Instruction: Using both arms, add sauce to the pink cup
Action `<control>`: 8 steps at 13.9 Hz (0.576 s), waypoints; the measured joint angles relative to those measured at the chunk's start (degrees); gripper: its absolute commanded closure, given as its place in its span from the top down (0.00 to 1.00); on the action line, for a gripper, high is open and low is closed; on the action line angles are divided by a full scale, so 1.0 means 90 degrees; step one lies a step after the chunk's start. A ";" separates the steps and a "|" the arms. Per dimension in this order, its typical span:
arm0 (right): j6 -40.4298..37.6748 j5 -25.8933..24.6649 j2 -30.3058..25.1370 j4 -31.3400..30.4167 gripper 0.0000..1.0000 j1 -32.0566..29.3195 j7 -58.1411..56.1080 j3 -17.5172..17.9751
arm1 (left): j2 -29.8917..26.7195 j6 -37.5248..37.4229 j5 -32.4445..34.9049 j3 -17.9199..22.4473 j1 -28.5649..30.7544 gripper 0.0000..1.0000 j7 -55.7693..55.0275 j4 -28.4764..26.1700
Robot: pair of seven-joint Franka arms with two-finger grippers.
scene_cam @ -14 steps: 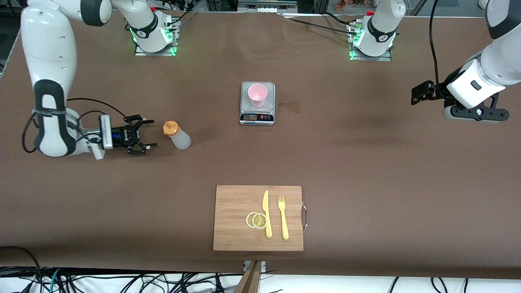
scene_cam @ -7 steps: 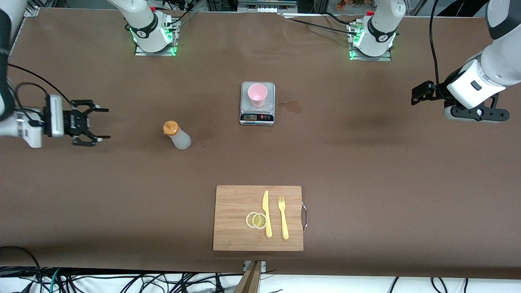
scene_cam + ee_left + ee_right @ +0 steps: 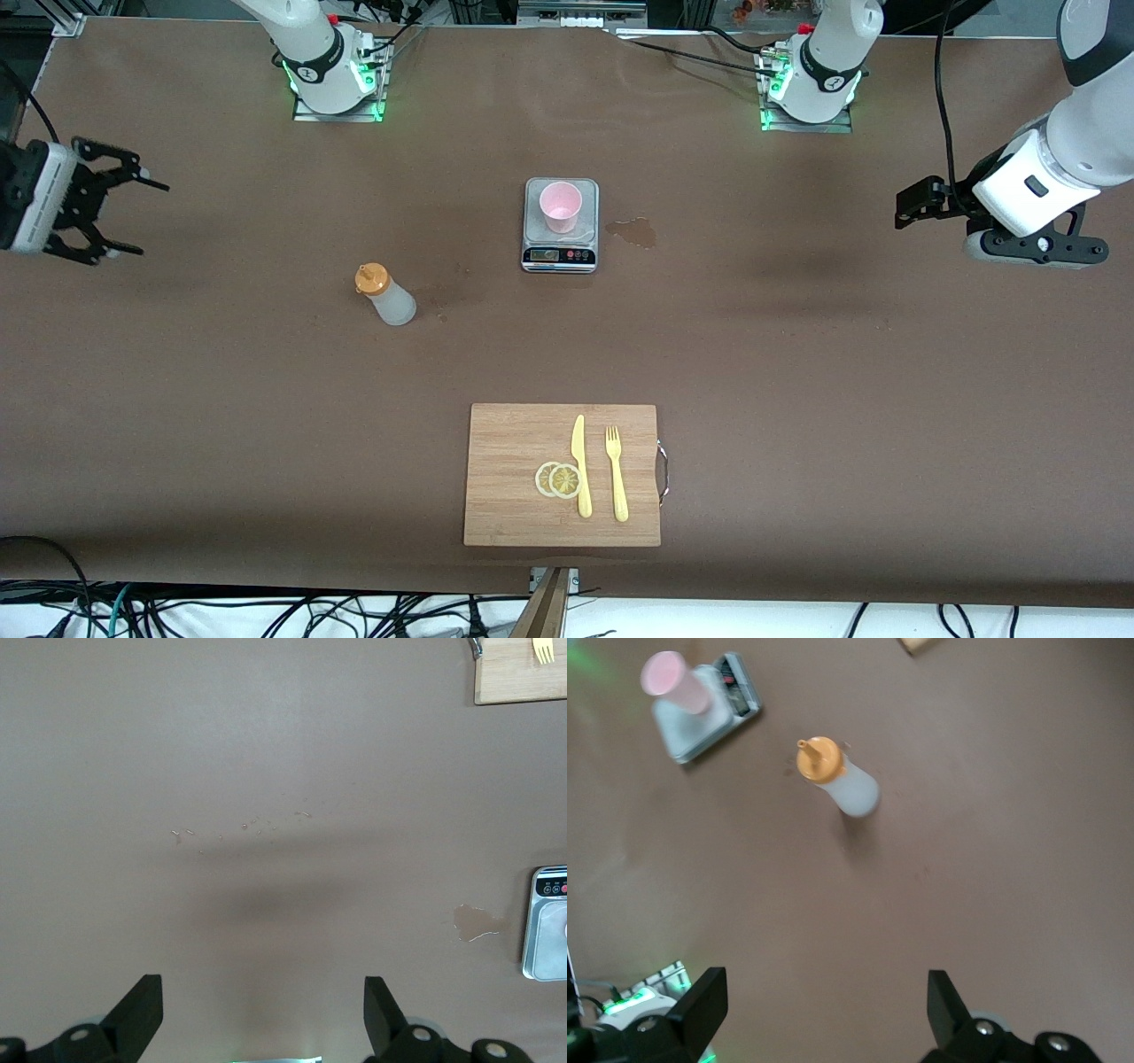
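The sauce bottle [image 3: 387,297], translucent whitish with an orange nozzle cap, stands alone on the brown table; it also shows in the right wrist view [image 3: 837,780]. The pink cup [image 3: 560,206] stands upright on a small silver scale [image 3: 560,257], closer to the robots' bases than the bottle; the right wrist view shows it too [image 3: 673,680]. My right gripper [image 3: 146,219] is open and empty, up in the air at the right arm's end of the table, well apart from the bottle. My left gripper [image 3: 905,208] is open and empty over the left arm's end, waiting.
A small wet spill [image 3: 633,232] lies beside the scale toward the left arm's end. A wooden cutting board [image 3: 514,478] near the front camera carries a yellow knife [image 3: 580,465], a yellow fork [image 3: 616,474] and two lemon slices [image 3: 558,479].
My right gripper has pulled away from the bottle toward the right arm's end of the table and risen, staying open. The bottle, cup and left arm have not moved.
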 measured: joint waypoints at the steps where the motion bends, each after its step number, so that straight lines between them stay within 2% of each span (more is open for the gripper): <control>1: -0.0001 -0.0350 -0.0256 0.0000 1.00 0.0057 0.0872 0.0166 | 0.0000 0.0000 0.0000 0.0000 0.0000 1.00 0.0000 0.0000; 4: -0.0016 -0.0982 -0.0651 0.0096 1.00 0.0188 0.3018 0.0603 | 0.0000 0.0000 0.0000 0.0000 0.0000 1.00 0.0000 0.0000; 8: -0.0207 -0.1762 -0.0623 0.0646 1.00 0.0224 0.5256 0.1062 | 0.0000 0.0000 0.0000 -0.0005 0.0000 1.00 0.0000 0.0000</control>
